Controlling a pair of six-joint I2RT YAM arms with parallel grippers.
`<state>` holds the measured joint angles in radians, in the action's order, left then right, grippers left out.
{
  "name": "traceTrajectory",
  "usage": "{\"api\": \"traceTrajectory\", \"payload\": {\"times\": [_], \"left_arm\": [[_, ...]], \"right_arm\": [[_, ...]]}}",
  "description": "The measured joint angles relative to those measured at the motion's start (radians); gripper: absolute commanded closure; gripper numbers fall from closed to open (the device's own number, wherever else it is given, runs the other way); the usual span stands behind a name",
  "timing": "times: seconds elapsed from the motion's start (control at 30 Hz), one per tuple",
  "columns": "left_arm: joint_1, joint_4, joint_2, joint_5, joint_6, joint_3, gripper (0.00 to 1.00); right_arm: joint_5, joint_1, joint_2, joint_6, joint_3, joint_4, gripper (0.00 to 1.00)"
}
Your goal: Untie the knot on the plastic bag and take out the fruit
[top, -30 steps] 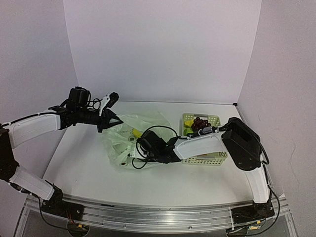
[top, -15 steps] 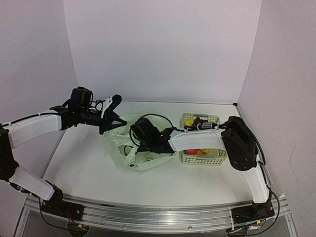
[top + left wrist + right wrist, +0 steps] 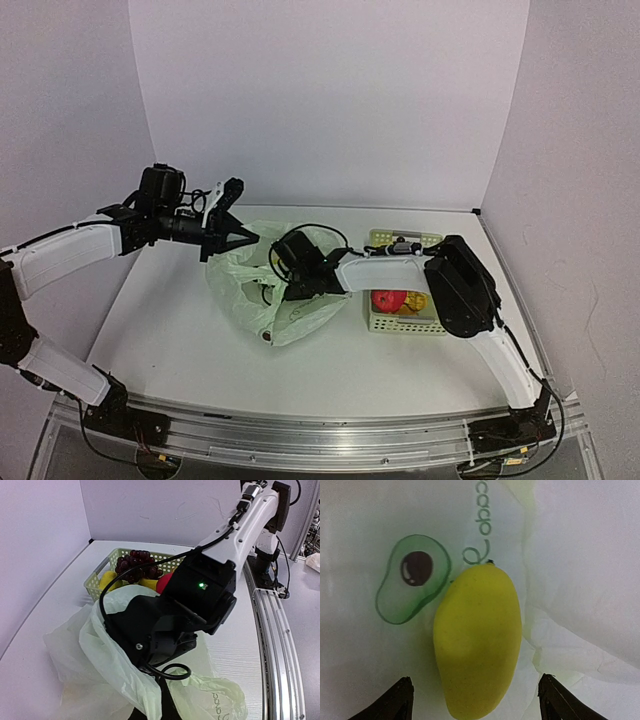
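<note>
The thin, crinkly, translucent pale green plastic bag (image 3: 250,305) lies near the middle of the white table (image 3: 160,335), a little toward its left edge. Its mouth stands open and no knot can be made out, so the untying step is judged complete. The left gripper (image 3: 240,237) is closed on the raised rim of the plastic bag and holds the mouth up. The right gripper (image 3: 479,700) is inside the plastic bag with its jaws set wide, one fingertip on either side of the smooth yellow mango-shaped toy fruit (image 3: 477,640), neither touching it. This yellow fruit rests on the bag film beside a printed green avocado motif (image 3: 412,577). The rigid pale green perforated basket (image 3: 405,325) stands toward the right edge of the table and contains a dark purple grape bunch (image 3: 137,562), a red apple (image 3: 385,300) and yellow pieces (image 3: 106,580). Handling: the yellow fruit appears light, rigid and glossy, so it may slip or roll. Take hold across its widest mid-section, jaws square to the long axis. The film is soft and slack, and a low approach risks pinching it together with the fruit.
</note>
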<state>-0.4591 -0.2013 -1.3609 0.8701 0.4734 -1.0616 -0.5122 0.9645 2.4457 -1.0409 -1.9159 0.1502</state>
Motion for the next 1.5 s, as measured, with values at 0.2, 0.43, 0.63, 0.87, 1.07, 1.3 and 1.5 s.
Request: {"api": "traceTrajectory", "payload": {"times": [0.2,0.43,0.63,0.87,1.07,1.3,1.5], "left_arm": [[0.002,-0.039,-0.004,0.053,0.0,-0.013,1.0],[0.004,-0.058,-0.021,0.09,-0.001,-0.024,1.0],[0.005,-0.074,-0.021,0.099,0.001,-0.025,1.0],[0.038,-0.116,-0.021,0.098,0.016,-0.025,1.0],[0.128,-0.17,-0.021,0.089,0.072,-0.027,1.0],[0.141,-0.196,-0.021,0.069,0.114,-0.026,1.0],[0.141,-0.202,-0.021,0.059,0.154,-0.026,1.0]], "right_arm": [[0.022,-0.025,0.039,0.018,-0.065,0.015,0.21],[0.102,-0.03,0.081,0.039,-0.108,0.047,0.36],[0.188,-0.031,0.097,0.076,-0.128,0.057,0.64],[0.214,-0.03,0.097,0.11,-0.114,0.027,0.79],[0.22,-0.014,0.007,0.146,0.042,-0.037,0.85],[0.219,0.039,-0.177,0.23,0.268,-0.071,0.87],[0.208,0.067,-0.289,0.294,0.35,-0.104,0.89]]}}
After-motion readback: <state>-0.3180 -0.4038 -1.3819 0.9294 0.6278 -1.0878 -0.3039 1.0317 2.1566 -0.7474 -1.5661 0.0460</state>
